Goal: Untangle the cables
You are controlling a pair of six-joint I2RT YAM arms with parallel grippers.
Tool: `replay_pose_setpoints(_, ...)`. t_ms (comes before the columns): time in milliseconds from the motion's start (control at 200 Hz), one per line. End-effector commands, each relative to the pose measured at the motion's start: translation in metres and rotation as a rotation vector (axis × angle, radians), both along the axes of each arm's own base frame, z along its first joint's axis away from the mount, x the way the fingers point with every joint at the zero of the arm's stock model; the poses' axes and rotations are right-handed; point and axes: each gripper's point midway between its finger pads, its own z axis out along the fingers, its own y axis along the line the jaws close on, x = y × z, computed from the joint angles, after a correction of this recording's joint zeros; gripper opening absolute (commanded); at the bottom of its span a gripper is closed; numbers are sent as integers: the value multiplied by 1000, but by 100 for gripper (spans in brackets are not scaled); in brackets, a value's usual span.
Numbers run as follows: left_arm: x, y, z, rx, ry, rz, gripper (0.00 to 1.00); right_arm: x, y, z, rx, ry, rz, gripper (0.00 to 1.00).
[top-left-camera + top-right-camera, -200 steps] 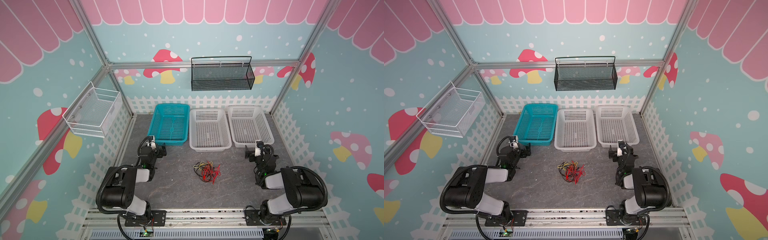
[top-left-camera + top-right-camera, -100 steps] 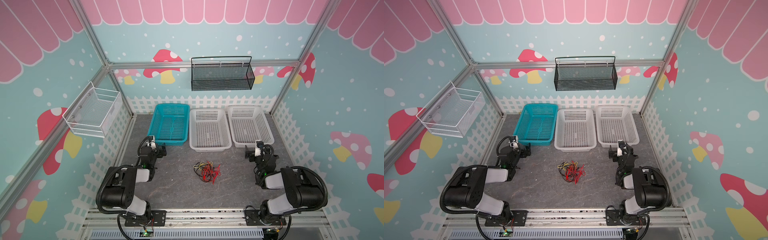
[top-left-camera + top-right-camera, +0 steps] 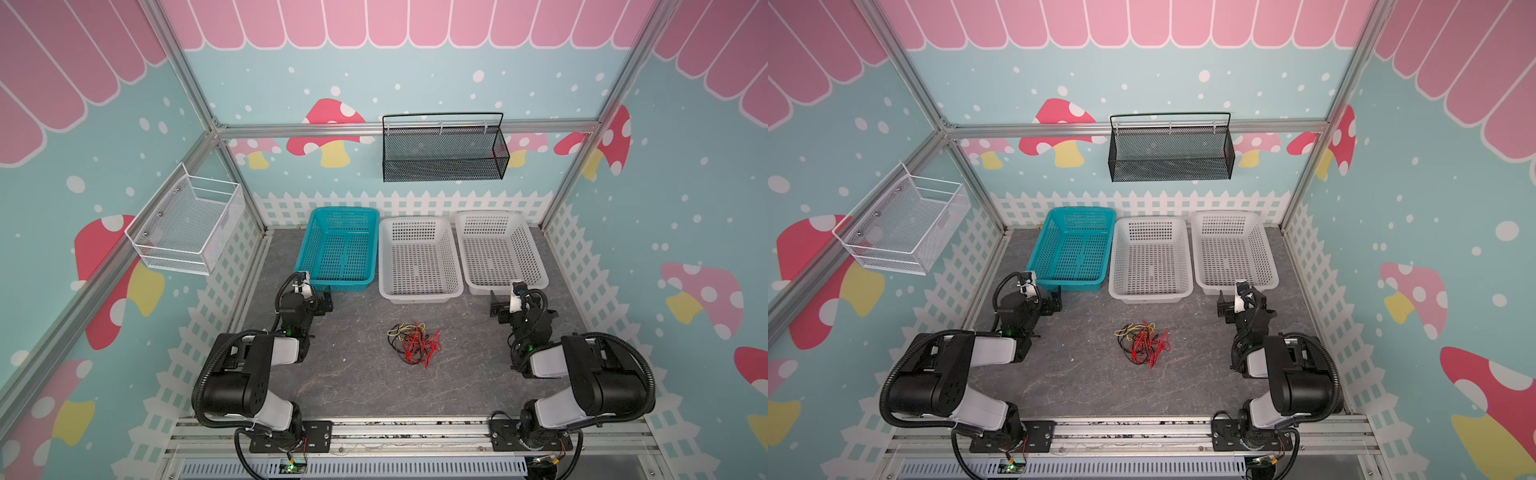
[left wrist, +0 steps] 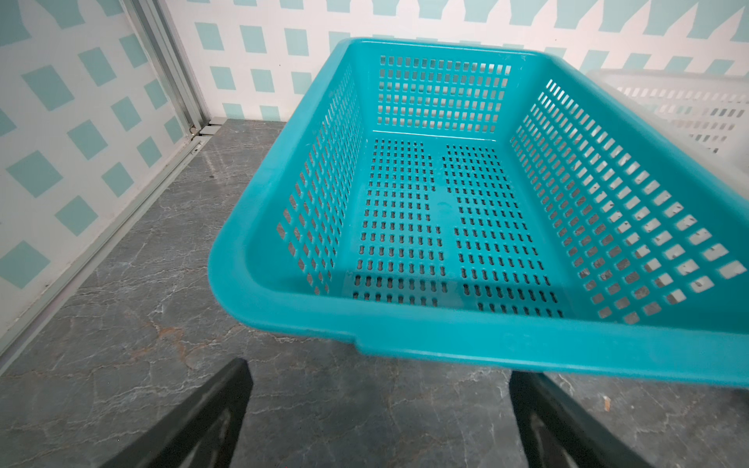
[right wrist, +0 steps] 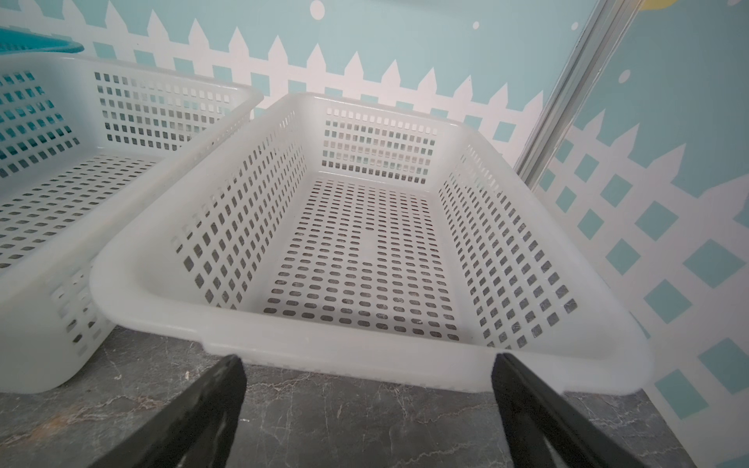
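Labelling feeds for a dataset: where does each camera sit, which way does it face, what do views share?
Top view: high at front, looking down on the cables and table; left arm, right arm show.
Top view: beside it, same aim on the cables.
Left wrist: on the left arm, faces teal basket; open left gripper shows.
Right wrist: on the right arm, faces end white basket; open right gripper shows.
Shared: both wrist views catch the middle white basket.

1. Centre frame: bare tabletop (image 3: 353,374) rings the cables (image 3: 413,343), open toward both arms.
2. Upper middle: the teal basket (image 3: 338,249), middle white basket (image 3: 417,259) and right white basket (image 3: 500,249) stand side by side, closing the back.
3. The left gripper (image 3: 326,301) sits just beside the teal basket's near rim. The right gripper (image 3: 496,305) sits likewise by the right white basket.
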Motion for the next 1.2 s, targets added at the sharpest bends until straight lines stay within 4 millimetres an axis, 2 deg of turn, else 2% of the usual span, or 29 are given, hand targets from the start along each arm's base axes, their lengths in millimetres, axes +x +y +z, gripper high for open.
replay_pose_setpoints(0,9,0,17,9,-62,-12,100,6,1,12,-18,-46,12,98)
replay_pose_setpoints(215,7,-3,19,10,-71,-33,100,5,3,15,-19,-57,26,98)
replay_pose_setpoints(275,4,-1,25,12,-84,-17,100,5,12,20,-35,-58,75,98)
replay_pose_setpoints(390,-1,8,40,5,-91,36,100,7,11,28,-15,-27,68,98)
replay_pose_setpoints(525,-7,9,58,4,-88,54,100,9,12,34,42,46,69,98)
replay_pose_setpoints(660,-16,12,79,-30,-116,85,100,3,19,44,109,60,95,100)
replay_pose_setpoints(815,-23,4,85,-75,-32,60,100,-2,22,55,206,82,94,97)
replay_pose_setpoints(921,-28,-10,91,-136,-12,28,100,-3,26,59,266,126,104,97)
replay_pose_setpoints(1081,-41,-53,97,-152,-14,-43,100,-10,42,61,343,201,154,96)
replay_pose_setpoints(1196,-54,-86,89,-165,22,-108,100,-20,59,63,381,252,211,94)
